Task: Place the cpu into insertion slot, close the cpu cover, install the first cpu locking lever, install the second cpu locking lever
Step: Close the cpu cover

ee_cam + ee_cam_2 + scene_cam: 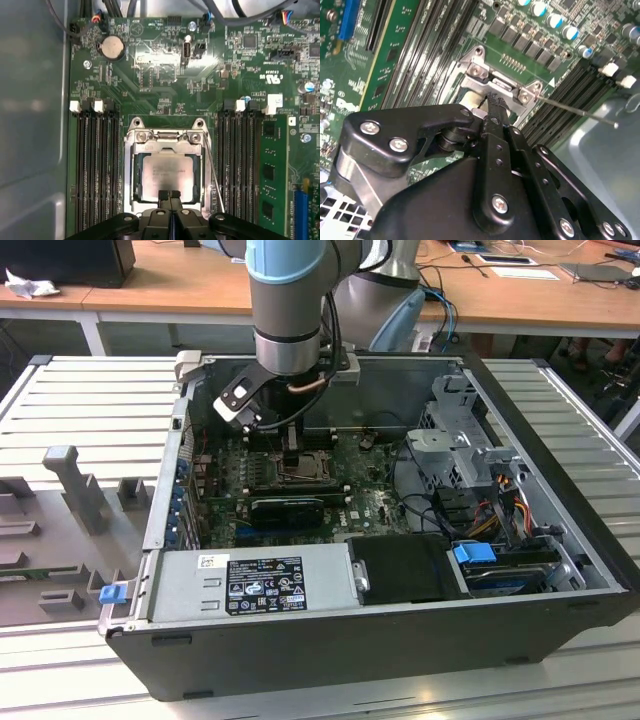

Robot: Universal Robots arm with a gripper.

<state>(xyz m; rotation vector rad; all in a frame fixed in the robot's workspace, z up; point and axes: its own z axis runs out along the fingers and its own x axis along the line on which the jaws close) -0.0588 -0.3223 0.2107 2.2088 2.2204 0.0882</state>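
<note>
One open computer case [330,650] lies on the ribbed grey counter [90,400]. The exterior view takes in all of it: the grey power box [250,585] along the near wall, the cable-crowded drive bay [470,460] toward the exterior view's right, and the arm [288,310] reaching straight down over the green circuit board [375,505] to the socket [300,468]. The first wrist view looks flat down on that board and gives the detail the wider view lacks. The silver cover [136,170] lies shut over the socket. The chip [167,172] sits inside, its pale face showing through the cover's square window, with banks of long black memory slots [95,165] on either side. A thin wire lever [214,172] slants away from the cover's edge, standing free of the frame. The second wrist view, taken low from behind the jaws, shows that lever [580,111] sticking out above the board. The jaws are clenched together with nothing between them, their fingertips [163,195] over the cover's near edge. Whether they touch the metal I cannot tell.
</note>
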